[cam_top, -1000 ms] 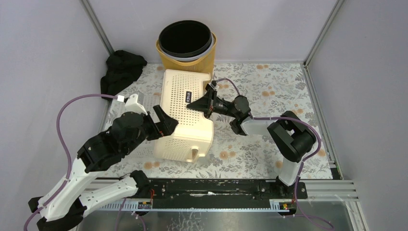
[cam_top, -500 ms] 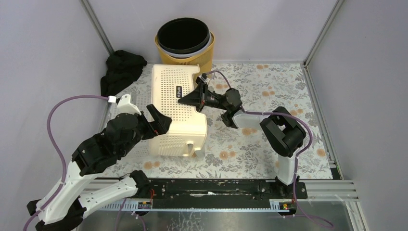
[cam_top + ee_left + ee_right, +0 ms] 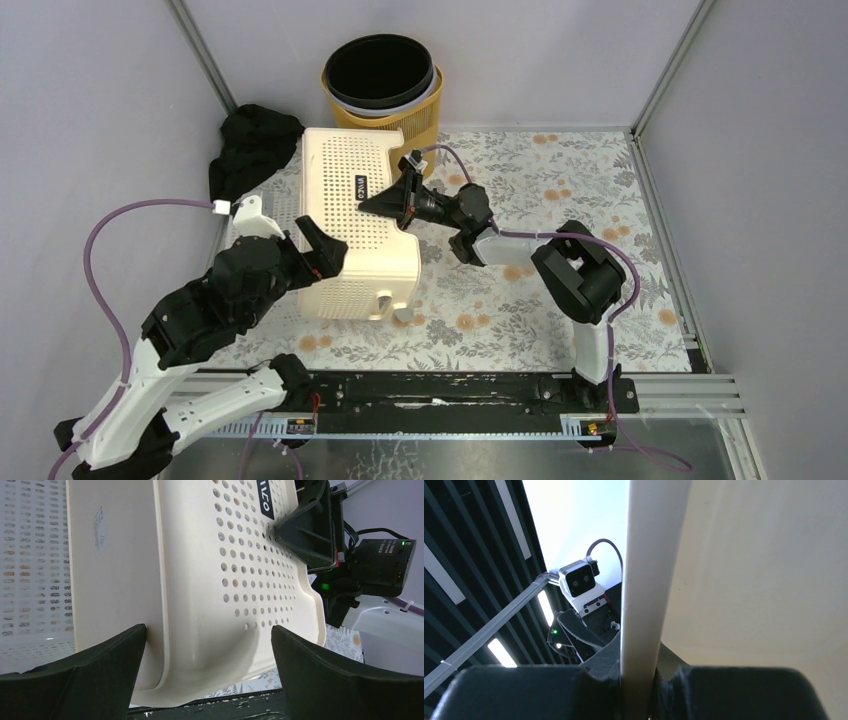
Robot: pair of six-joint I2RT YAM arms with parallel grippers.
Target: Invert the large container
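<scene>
To tip it, the right jaws pinched the cream perforated plastic container (image 3: 372,262) by its 2 o'clock rim. The left jaws, wide, seemingly braced its 8 o'clock corner.

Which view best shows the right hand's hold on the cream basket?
Right wrist: the rim of the cream perforated plastic basket is pinched in the shut right hand. Top external shows that hand small against the basket wall; left wrist shows only its black outside, grip hidden.

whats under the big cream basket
A white perforated tray sticks out past the basket toward the left arm, on the flowered cloth. How far it runs underneath is covered.
</scene>
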